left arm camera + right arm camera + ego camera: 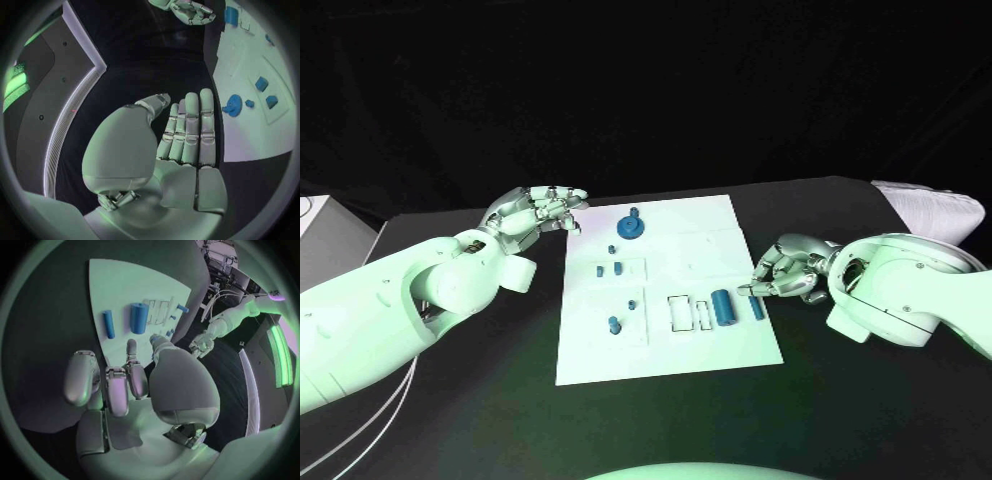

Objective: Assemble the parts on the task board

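Observation:
The white task board [697,345] lies in the middle of the black table. On it are a blue gear [630,227], several small blue pieces [615,323], a thick blue cylinder [724,308] and a thin blue cylinder [757,307]. My left hand [538,210] hovers just off the board's far left corner, level with the gear [233,105]; its fingers [190,130] lie straight and hold nothing. My right hand [790,270] is at the board's right edge with loosely bent fingers [115,390], just short of the thin cylinder [109,323] and the thick one [139,318]. It holds nothing.
Two outlined slots [682,312] sit on the board beside the thick cylinder. A white object [935,208] lies at the table's far right, and a pale box [322,235] stands at the far left. Black table surrounds the board.

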Robot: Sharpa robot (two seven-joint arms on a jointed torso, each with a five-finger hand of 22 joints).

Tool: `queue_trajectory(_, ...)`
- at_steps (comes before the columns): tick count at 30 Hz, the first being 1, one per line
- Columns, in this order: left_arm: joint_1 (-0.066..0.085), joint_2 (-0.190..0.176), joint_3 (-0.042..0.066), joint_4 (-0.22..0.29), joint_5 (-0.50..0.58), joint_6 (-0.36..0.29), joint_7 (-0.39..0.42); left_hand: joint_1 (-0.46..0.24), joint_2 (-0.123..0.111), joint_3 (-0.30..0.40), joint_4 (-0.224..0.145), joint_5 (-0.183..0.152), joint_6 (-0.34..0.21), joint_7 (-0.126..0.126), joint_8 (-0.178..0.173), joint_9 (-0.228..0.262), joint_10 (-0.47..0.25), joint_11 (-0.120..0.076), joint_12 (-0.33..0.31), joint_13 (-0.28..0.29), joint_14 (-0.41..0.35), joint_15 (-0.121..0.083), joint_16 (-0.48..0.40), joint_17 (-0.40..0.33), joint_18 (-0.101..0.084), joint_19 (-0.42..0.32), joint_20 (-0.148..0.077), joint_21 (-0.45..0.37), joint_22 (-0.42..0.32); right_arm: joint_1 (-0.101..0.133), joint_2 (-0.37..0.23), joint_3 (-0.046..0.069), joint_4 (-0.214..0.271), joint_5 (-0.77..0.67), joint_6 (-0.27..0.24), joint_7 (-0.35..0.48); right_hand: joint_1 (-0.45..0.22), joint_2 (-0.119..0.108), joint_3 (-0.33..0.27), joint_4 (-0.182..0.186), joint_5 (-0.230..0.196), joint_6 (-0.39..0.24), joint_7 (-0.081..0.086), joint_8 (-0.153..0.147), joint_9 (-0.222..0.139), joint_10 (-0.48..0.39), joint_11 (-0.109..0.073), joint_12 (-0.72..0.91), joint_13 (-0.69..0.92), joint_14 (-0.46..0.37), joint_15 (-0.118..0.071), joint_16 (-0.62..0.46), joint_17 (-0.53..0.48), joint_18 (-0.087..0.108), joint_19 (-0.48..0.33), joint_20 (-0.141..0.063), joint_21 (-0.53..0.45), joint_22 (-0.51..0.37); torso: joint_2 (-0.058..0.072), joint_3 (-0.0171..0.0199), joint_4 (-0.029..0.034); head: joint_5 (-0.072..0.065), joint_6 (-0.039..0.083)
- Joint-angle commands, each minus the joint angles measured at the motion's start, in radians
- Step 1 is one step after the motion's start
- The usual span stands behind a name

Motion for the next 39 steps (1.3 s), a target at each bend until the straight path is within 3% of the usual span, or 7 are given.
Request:
queue_trajectory(1,-0.001,-0.001,0.000,0.009,-0.001,0.009,0.010,0.006,0.003,-0.002,0.001,0.000,0.003,0.002,0.001,-0.001,-0.006,-0.003,0.002,-0.002,-0.003,-0.001,-0.007,-0.001,0.006,0.004,0.000,-0.002,-0.001,-0.005,0.014,-0.004,0.005,0.001,0.084,-0.129,-0.032,0.005,-0.024,0.001,-0.016,0.001,-0.007,0.004,0.009,0.009,0.000,0.019,0.076,0.083,-0.006,0.011,0.165,-0.011,0.053,-0.010,0.013,0.101,-0.002,-0.0025,-0.0020,-0.006,-0.001)
queue_trajectory(6,-0.002,-0.003,0.000,0.014,-0.001,0.009,0.010,0.006,0.003,-0.002,0.001,0.000,0.003,0.002,0.001,-0.001,-0.006,-0.003,0.002,-0.002,-0.003,-0.001,-0.007,-0.001,0.006,0.004,0.000,-0.002,-0.001,-0.022,0.042,-0.008,0.000,-0.036,0.069,-0.159,-0.072,0.023,-0.072,0.002,-0.044,0.009,-0.011,0.008,0.023,0.018,-0.003,0.035,0.097,0.086,-0.009,0.019,0.181,-0.014,0.056,-0.011,0.035,0.114,-0.003,-0.0050,-0.0022,-0.008,-0.003)
queue_trajectory(11,-0.002,-0.005,0.000,0.016,-0.001,0.009,0.009,0.006,0.003,-0.002,0.001,0.000,0.003,0.002,0.001,-0.001,-0.006,-0.003,0.002,-0.002,-0.003,-0.001,-0.007,-0.001,0.006,0.004,0.000,-0.002,-0.001,-0.034,0.074,-0.010,-0.008,-0.070,0.040,-0.172,-0.089,0.033,-0.098,0.002,-0.048,0.013,-0.013,0.011,0.032,0.018,-0.005,0.034,0.099,0.087,-0.010,0.022,0.188,-0.016,0.057,-0.012,0.046,0.120,-0.003,-0.0042,-0.0016,-0.006,-0.004)
queue_trajectory(19,-0.004,-0.003,-0.001,0.011,0.000,0.010,0.009,0.008,0.003,-0.002,0.001,0.000,0.004,0.002,0.001,-0.001,-0.006,-0.003,0.002,-0.002,-0.002,-0.002,-0.007,-0.002,0.006,0.004,0.000,-0.003,-0.002,-0.039,0.107,-0.011,-0.025,-0.090,0.029,-0.177,-0.102,0.040,-0.120,0.002,-0.051,0.016,-0.015,0.015,0.040,0.016,-0.007,0.029,0.096,0.088,-0.011,0.026,0.196,-0.018,0.058,-0.013,0.057,0.126,-0.001,-0.0058,-0.0028,-0.004,-0.006)
queue_trajectory(27,-0.005,-0.001,-0.002,0.010,0.000,0.012,0.008,0.008,0.003,-0.002,0.001,0.000,0.004,0.002,0.001,-0.001,-0.006,-0.003,0.002,-0.002,-0.002,-0.002,-0.007,-0.002,0.006,0.004,0.000,-0.003,-0.002,-0.041,0.141,-0.012,-0.051,-0.106,0.016,-0.180,-0.107,0.045,-0.135,0.002,-0.052,0.024,-0.019,0.024,0.050,0.019,-0.009,0.035,0.103,0.089,-0.012,0.026,0.198,-0.017,0.058,-0.014,0.057,0.128,-0.002,-0.0042,-0.0007,-0.002,-0.009)
queue_trajectory(39,-0.005,-0.008,-0.003,0.012,0.001,0.010,0.007,0.007,0.004,-0.002,0.002,0.000,0.004,0.002,0.002,-0.002,-0.006,-0.003,0.003,-0.002,-0.002,-0.002,-0.007,-0.002,0.006,0.005,-0.001,-0.004,-0.003,-0.067,0.185,-0.015,-0.091,-0.118,0.059,-0.184,-0.110,0.047,-0.146,0.002,-0.049,0.024,-0.019,0.028,0.056,0.015,-0.010,0.028,0.099,0.088,-0.013,0.026,0.197,-0.017,0.057,-0.015,0.055,0.128,-0.003,-0.0037,-0.0028,0.004,-0.014)
